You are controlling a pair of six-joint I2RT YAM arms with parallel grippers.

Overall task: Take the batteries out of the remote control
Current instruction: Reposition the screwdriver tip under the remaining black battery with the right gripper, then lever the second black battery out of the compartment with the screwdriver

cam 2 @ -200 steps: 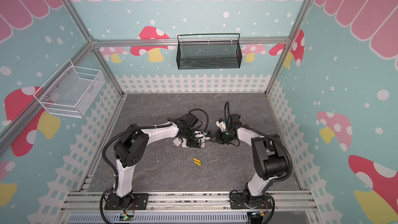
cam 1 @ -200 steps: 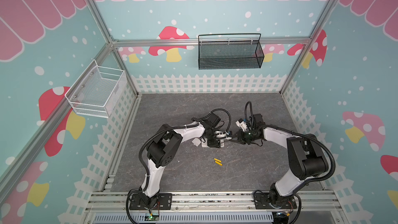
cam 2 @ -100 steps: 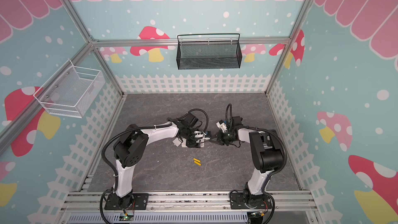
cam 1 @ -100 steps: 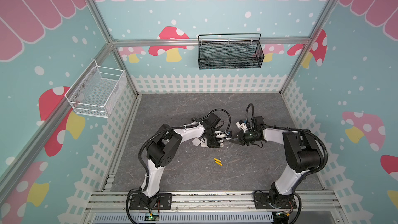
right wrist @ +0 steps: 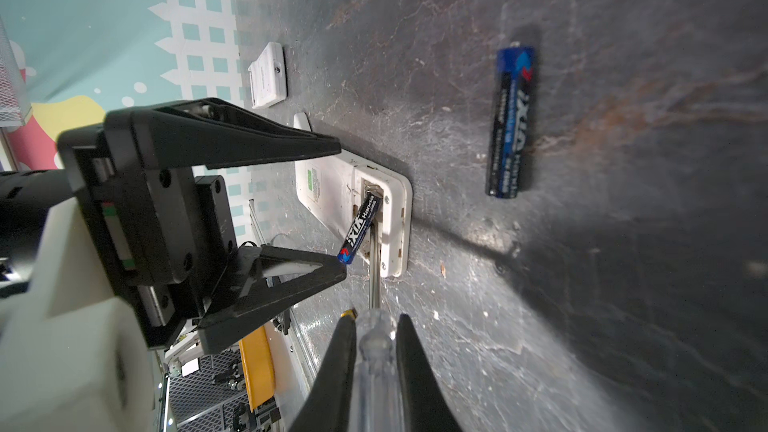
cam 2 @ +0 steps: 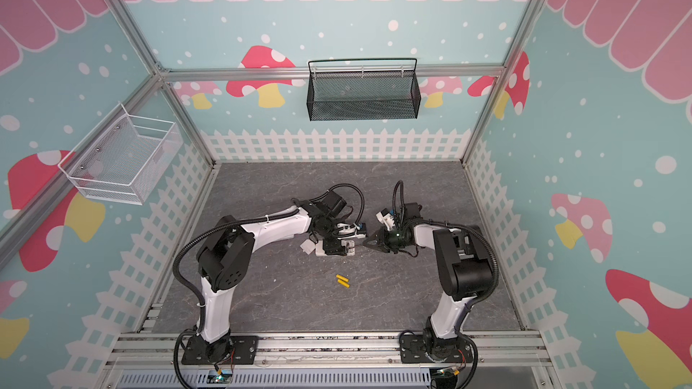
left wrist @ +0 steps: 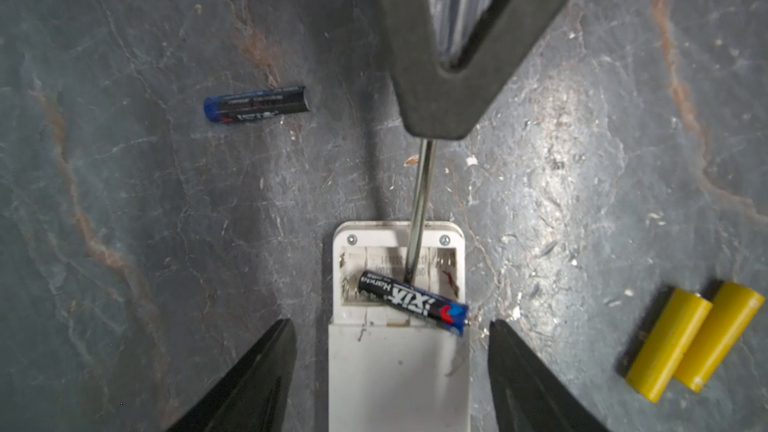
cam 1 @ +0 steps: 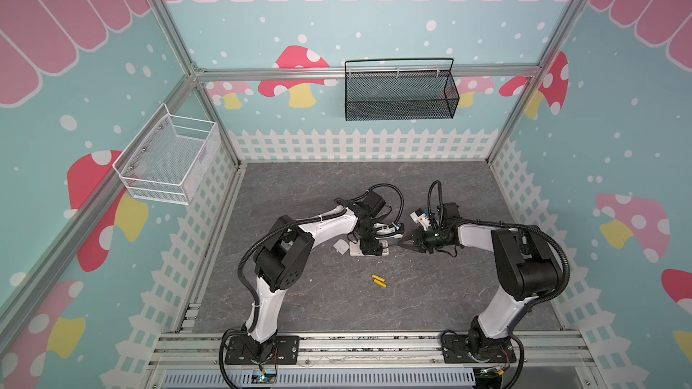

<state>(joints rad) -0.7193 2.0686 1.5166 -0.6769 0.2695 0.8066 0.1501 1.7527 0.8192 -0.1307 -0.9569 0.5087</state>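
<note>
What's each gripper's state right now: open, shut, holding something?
Left gripper: open, fingers either side of the remote, not clamping it.
Right gripper: shut on the screwdriver.

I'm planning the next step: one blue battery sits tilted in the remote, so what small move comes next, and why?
Probably lever the screwdriver up a little with the right gripper: its tip is in the compartment against the tilted battery, whose blue end already overhangs the compartment edge of the remote.

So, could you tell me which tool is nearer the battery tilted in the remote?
Left. The left tool straddles the remote, one fingertip almost at the battery; the right tool grips the screwdriver handle, the shaft between.
</note>
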